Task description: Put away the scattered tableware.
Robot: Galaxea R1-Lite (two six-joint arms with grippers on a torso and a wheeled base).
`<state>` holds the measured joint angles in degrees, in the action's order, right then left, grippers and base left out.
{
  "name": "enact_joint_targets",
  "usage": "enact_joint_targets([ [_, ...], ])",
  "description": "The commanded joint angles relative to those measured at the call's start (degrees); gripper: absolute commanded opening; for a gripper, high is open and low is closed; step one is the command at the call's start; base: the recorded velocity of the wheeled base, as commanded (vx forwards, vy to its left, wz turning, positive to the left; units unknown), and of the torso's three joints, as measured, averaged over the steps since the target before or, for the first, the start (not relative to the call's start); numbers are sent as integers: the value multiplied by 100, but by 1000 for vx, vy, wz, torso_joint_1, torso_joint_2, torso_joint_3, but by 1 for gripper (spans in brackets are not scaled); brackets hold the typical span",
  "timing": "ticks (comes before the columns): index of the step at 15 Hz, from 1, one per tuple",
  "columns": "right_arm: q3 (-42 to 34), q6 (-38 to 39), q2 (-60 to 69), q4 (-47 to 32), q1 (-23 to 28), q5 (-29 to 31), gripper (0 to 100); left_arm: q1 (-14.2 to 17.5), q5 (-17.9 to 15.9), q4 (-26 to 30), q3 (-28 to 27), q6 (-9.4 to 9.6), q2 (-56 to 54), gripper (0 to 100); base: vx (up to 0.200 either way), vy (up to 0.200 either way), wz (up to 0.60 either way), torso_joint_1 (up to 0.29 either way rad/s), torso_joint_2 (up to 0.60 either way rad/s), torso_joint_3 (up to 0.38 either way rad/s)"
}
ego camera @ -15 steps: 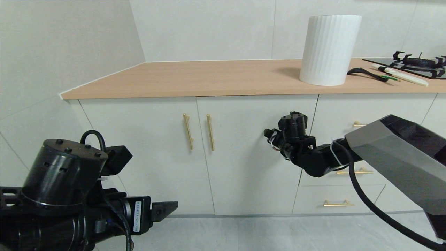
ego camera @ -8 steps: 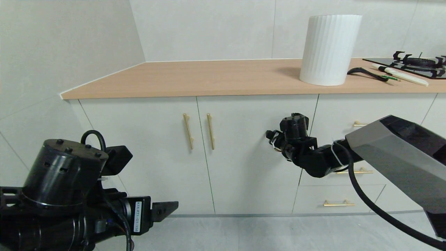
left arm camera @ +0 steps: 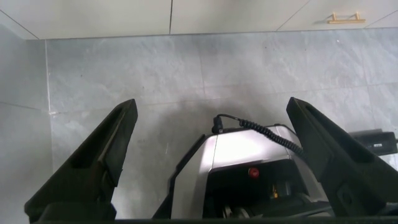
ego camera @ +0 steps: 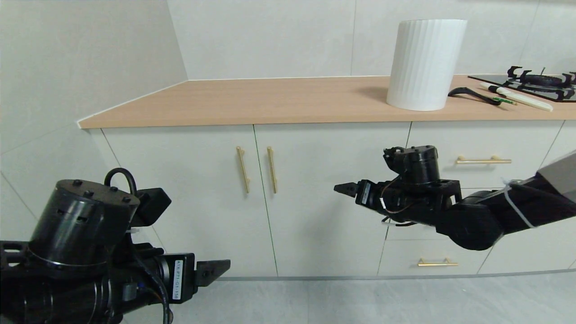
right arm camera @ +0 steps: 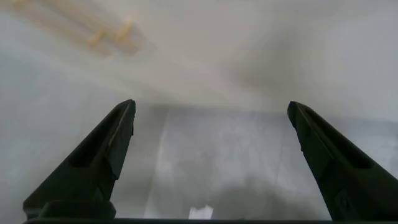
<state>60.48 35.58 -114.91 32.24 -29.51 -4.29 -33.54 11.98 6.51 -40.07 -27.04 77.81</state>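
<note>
Wooden countertop (ego camera: 270, 101): white ribbed container (ego camera: 425, 63), black utensil (ego camera: 477, 95), cream utensil (ego camera: 524, 100)

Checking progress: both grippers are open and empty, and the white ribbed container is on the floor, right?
No: the head view shows the white ribbed container on the counter, not the floor. The left gripper and right gripper are open and empty.

Left arm (ego camera: 81, 234): matte black, with a drum-shaped joint housing and small screw heads on its cap. Black cable loop (ego camera: 120, 175) arches above it. White label (ego camera: 178, 279) with small print on the wrist block.
Left gripper (left arm camera: 211, 104): two black wedge fingers (left arm camera: 93, 168), tapering to narrow tips.
Right arm (ego camera: 472, 220): black rounded links, drum housing (ego camera: 420, 164), thin loose wires (ego camera: 390, 211), white cable tie (ego camera: 513, 202), grey angular cover (ego camera: 560, 171).
Right gripper (right arm camera: 211, 106): same black wedge fingers.
</note>
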Motion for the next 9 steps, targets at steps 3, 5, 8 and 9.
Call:
enact_joint_targets([
  [3,-801,-166,1225,1,-55,192,100,67,76,-9,-62,85,-267,100,0,0,0,0,0,0],
  [5,-1477,-825,1920,1,-46,491,100,225,208,-9,-97,313,-671,100,0,0,0,0,0,0],
  [8,-2523,-1590,3431,-34,7,1422,100,480,410,-299,-1,726,-1383,100,0,0,0,0,0,0],
  [9,-2813,-1634,4099,-192,7,1466,100,541,559,-326,26,849,-1690,100,0,0,0,0,0,0],
])
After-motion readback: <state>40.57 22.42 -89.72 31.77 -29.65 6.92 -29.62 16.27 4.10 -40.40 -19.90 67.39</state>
